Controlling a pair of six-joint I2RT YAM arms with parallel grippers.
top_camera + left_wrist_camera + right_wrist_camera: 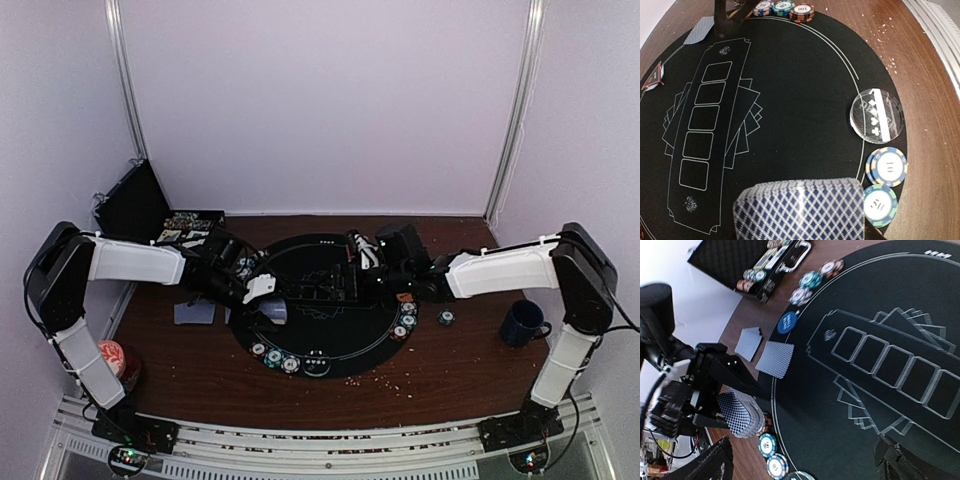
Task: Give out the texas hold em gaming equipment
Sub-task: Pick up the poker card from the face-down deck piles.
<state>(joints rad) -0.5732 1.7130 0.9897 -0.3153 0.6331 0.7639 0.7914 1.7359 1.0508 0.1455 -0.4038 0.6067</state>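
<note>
- The round black poker mat covers the middle of the brown table.
- The left gripper is partly closed and clamps a deck of blue-patterned cards just above the mat's left edge.
- The right gripper hangs over the mat with its jaws fully apart, and it holds nothing.
- Two dealt cards lie on the wood just beside the mat (both face down).
- Near the deck, a clear round button and three small stacks of chips sit on the mat.
</note>
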